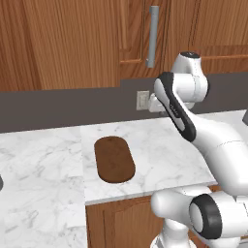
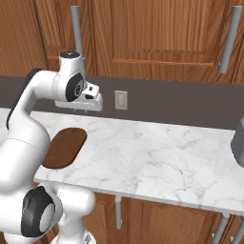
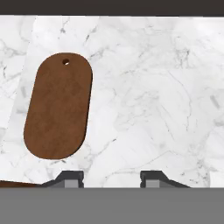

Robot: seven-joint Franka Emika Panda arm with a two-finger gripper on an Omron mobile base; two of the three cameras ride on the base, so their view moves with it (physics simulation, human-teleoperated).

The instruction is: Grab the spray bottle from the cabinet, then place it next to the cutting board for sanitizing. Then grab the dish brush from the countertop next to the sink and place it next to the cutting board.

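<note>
The dark-brown oval cutting board (image 1: 114,160) (image 2: 64,147) (image 3: 59,106) lies flat on the white marble countertop (image 1: 160,145) (image 2: 157,152) (image 3: 148,96). My gripper (image 3: 111,178) (image 2: 78,107) hangs high above the countertop, just right of the board, and points down. It is open, with nothing between its fingertips (image 3: 70,177). Reddish-brown wall cabinet doors (image 1: 72,38) (image 2: 157,28) are closed above the counter, so the spray bottle is hidden. The dish brush and the sink are out of view.
Grey bar handles (image 1: 153,36) (image 2: 228,38) hang on the cabinet doors. A wall outlet (image 1: 143,100) (image 2: 121,100) sits on the dark backsplash. A grey object (image 2: 238,140) stands at the counter's far right. Bare marble stretches right of the board.
</note>
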